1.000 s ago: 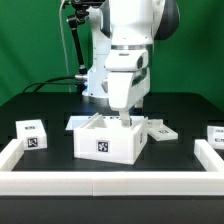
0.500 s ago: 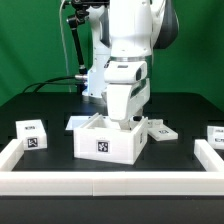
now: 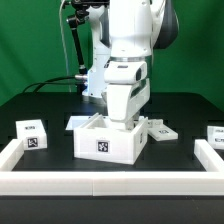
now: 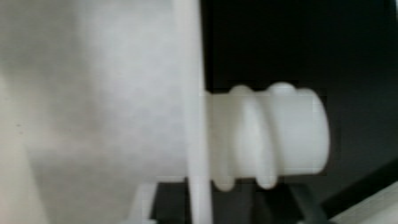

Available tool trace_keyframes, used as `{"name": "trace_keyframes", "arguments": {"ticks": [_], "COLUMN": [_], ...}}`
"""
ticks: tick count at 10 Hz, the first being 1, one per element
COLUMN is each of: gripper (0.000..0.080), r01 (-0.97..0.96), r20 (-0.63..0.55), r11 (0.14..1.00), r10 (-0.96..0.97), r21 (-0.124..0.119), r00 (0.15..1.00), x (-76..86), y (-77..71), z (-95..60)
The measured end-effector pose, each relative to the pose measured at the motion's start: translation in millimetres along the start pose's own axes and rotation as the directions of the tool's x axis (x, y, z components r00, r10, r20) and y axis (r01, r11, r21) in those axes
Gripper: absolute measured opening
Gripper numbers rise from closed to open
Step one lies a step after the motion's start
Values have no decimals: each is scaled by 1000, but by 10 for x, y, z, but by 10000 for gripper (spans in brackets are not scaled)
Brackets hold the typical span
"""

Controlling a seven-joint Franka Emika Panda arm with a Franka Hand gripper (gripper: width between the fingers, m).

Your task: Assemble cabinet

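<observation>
The cabinet body (image 3: 110, 143), a white open-topped box with a square tag on its front, stands at the table's middle. The arm's white hand (image 3: 127, 95) reaches down into the box from above, so the fingertips are hidden in the exterior view. In the wrist view my gripper (image 4: 235, 205) sits over a thin white wall edge (image 4: 192, 90). Beside that edge a white ribbed round knob (image 4: 270, 135) sticks out sideways. The dark fingers (image 4: 164, 200) stand apart on either side of the wall edge and knob, and the jaws look open.
A small white tagged cube (image 3: 32, 133) lies at the exterior view's left. A flat white tagged part (image 3: 160, 129) lies right of the box and another tagged piece (image 3: 215, 134) at the far right. A white rail (image 3: 110, 180) borders the table's front and sides.
The hand dropped lower into the cabinet body between one second and half a second ago. It has held still since.
</observation>
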State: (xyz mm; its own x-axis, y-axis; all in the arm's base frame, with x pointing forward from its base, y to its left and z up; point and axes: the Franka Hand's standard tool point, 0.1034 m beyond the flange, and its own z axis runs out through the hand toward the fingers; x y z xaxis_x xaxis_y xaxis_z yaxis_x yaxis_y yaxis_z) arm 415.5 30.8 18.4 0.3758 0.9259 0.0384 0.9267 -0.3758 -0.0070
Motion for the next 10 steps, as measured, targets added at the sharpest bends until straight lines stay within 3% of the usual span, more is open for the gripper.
{"name": "trace_keyframes", "arguments": {"ticks": [1, 6, 8, 10], "gripper": [36, 34, 34, 34], "r01": [0, 42, 170, 207], "r20": [0, 4, 15, 9], "r11": [1000, 999, 985, 978], "r10": [0, -42, -171, -207], "r21": [0, 5, 20, 13], "r00": [1000, 999, 985, 978], "x": [1, -11, 38, 214], "y": [0, 16, 214, 383], "z": [0, -3, -17, -1]}}
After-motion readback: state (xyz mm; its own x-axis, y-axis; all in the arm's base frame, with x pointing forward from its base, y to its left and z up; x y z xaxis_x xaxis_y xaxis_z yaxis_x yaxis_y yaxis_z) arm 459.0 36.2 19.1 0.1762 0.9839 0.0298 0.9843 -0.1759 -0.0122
